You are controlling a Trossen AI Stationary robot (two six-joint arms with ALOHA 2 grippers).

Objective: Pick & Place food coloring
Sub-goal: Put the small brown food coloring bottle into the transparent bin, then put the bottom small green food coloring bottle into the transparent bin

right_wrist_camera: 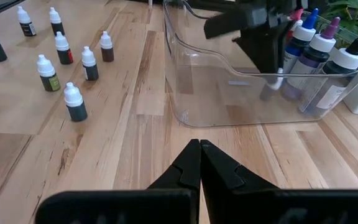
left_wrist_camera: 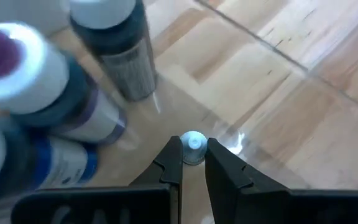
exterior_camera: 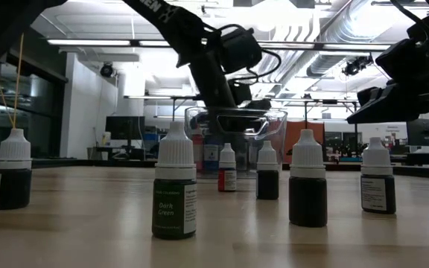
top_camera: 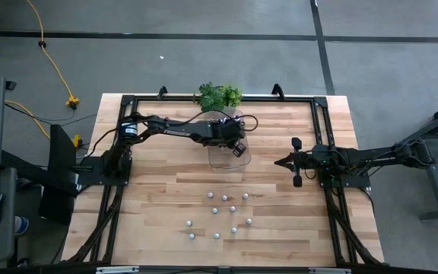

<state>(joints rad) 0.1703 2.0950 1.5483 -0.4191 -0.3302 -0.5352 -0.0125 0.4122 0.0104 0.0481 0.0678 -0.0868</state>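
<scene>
Reaching into the clear tray (right_wrist_camera: 185, 99), left hand (left_wrist_camera: 193, 163) pinching a small bottle (left_wrist_camera: 194, 148).

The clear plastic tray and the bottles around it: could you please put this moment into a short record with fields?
Tray: clear plastic tray on the wooden table, in front of the green leafy plant.
In tray: bigger bottles with blue, pink and purple tops, standing at one end.
Left gripper: inside the tray, fingers shut on a small white-capped bottle.
Right gripper: shut, empty, waiting beside the tray.
Remaining: small white-capped bottles standing scattered on the table, outside the tray.
</scene>
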